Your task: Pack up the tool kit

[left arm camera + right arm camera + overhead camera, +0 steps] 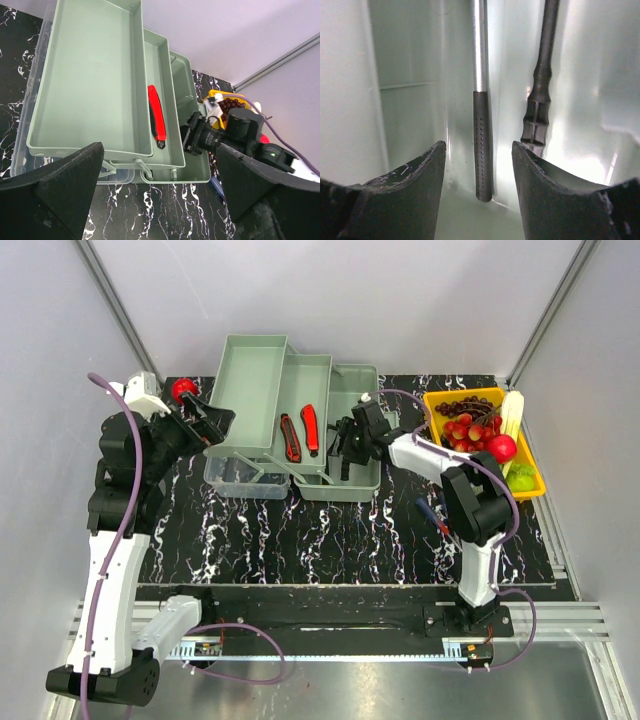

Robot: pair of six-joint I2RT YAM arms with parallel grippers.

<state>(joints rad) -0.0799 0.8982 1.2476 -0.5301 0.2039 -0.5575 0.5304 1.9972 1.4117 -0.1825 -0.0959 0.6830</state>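
**Both pincers released at the toolbox**

The toolbox sits upper centre, its trays fanned out. At its left edge the left gripper gapes wide. The right gripper, inside the rightmost compartment, stands released around a dark-handled tool. Two red-handled tools lie in the middle tray.

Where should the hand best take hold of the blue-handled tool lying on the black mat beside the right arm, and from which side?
Grip the blue-handled tool around the middle of its handle, from straight above, squeezing across its width. It lies flat and slanted on the mat, so only the top and long sides seem free. The right arm hides part of it.
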